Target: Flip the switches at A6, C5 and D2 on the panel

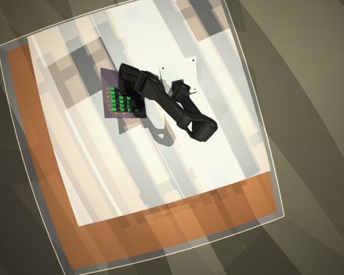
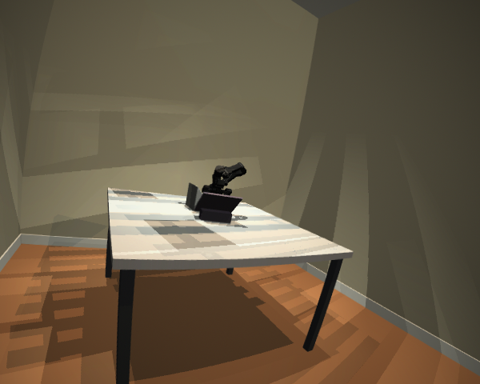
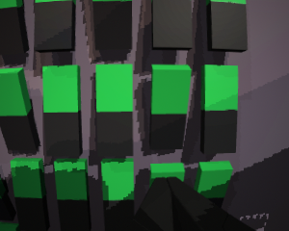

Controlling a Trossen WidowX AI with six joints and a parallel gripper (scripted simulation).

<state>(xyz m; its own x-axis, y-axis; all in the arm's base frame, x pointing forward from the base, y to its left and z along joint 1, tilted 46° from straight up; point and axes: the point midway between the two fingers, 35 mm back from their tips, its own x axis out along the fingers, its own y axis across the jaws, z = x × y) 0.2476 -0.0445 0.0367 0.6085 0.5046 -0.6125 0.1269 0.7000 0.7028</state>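
The purple switch panel (image 1: 108, 77) (image 2: 220, 201) is tilted and carries rows of green-and-black rocker switches. My gripper (image 3: 165, 187) is shut and empty; its tip overlaps the green end of switch C5 (image 3: 167, 170) in the wrist view. Whether it touches is unclear. Switch A6 (image 1: 112, 88) (image 3: 228, 29) is at the wrist view's upper right; its black near end stands raised, and its green end is mostly cropped. Switch D2 is hidden behind the gripper in the top view and cannot be made out in the wrist view. The arm also hides C5 in the top view.
Switch C6 (image 3: 216, 176) is right of the tip, and C4 (image 3: 118, 179) is left. B5 (image 3: 170, 89) lies beyond it. The white base plate (image 1: 182, 69) is beside the panel, under the arm's base. The panel stands on the table (image 1: 202, 165) (image 2: 149, 250).
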